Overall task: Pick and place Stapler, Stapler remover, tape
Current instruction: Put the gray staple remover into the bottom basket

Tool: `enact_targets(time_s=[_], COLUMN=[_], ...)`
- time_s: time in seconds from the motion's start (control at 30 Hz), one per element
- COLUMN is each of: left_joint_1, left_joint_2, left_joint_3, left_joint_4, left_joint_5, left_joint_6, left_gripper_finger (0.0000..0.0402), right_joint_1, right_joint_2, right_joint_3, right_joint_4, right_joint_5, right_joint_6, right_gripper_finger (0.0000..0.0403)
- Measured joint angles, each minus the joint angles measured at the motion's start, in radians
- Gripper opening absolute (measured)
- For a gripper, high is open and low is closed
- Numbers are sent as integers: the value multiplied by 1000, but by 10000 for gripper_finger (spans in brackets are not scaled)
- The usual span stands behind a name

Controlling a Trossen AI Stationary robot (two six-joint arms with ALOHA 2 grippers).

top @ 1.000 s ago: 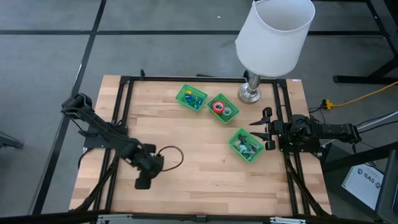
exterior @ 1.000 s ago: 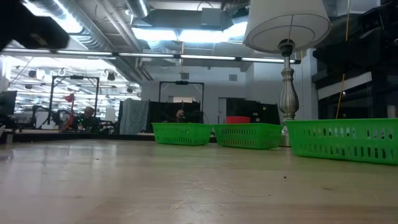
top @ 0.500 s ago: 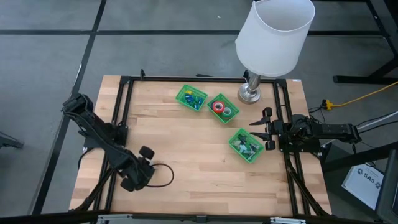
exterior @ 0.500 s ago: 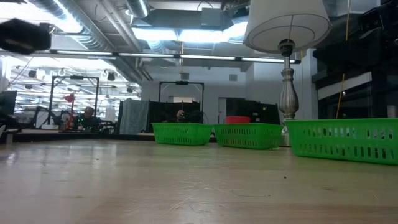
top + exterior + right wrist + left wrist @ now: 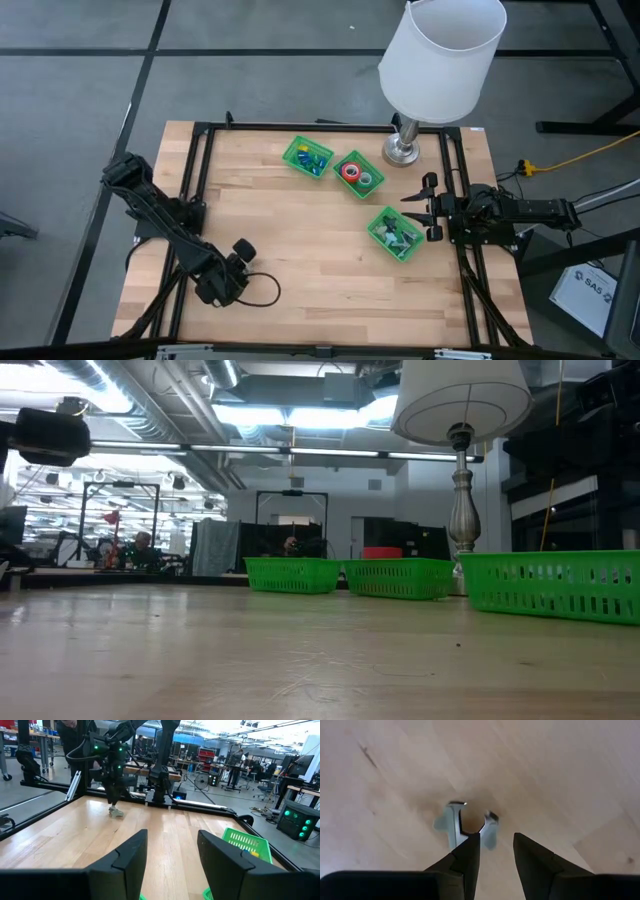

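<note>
A small pale stapler remover [image 5: 465, 822] lies on the bare wood near the table's left front, its claws facing away from my left gripper's fingers. That gripper points down at it, open, just above it [image 5: 113, 802]; from overhead my left gripper [image 5: 222, 290] hides it. A red tape roll [image 5: 350, 171] lies in the middle green tray [image 5: 358, 174]. No stapler shows; it is out of view or hidden in the trays. My right gripper [image 5: 420, 208] waits open and level at the right edge.
Two more green trays stand on the table, one at the far middle [image 5: 307, 156] and one by my right gripper [image 5: 396, 233]. A lamp [image 5: 403, 150] stands at the far right. A black cable loop [image 5: 265, 290] lies beside my left gripper. Black frame rails run along the table's edges.
My left gripper has come down toward the table near its left front and has rolled about the line it points along. My right arm has kept still.
</note>
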Motion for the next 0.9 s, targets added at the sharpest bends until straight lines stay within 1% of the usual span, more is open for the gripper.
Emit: enact_targets(time_s=[0.2, 0.33, 0.43, 0.63, 0.73, 0.9], left_joint_1=[0, 0, 0, 3, 6, 40], left_joint_2=[34, 63, 79, 83, 83, 84], left_joint_3=[0, 0, 0, 0, 1, 5], left_joint_4=[20, 27, 42, 45, 46, 45], left_joint_5=[-4, -4, -6, -12, -21, -49], left_joint_6=[39, 61, 59, 48, 39, -37], left_gripper_finger=[111, 98, 78, 24, 22, 23], right_joint_1=[0, 0, 0, 0, 0, 0], right_joint_2=[0, 0, 0, 0, 0, 0], right_joint_3=[0, 0, 0, 0, 0, 0], right_joint_4=[0, 0, 0, 0, 0, 0], right_joint_5=[0, 0, 0, 0, 0, 0], right_joint_6=[0, 0, 0, 0, 0, 0], right_gripper_finger=[179, 179, 179, 179, 179, 179])
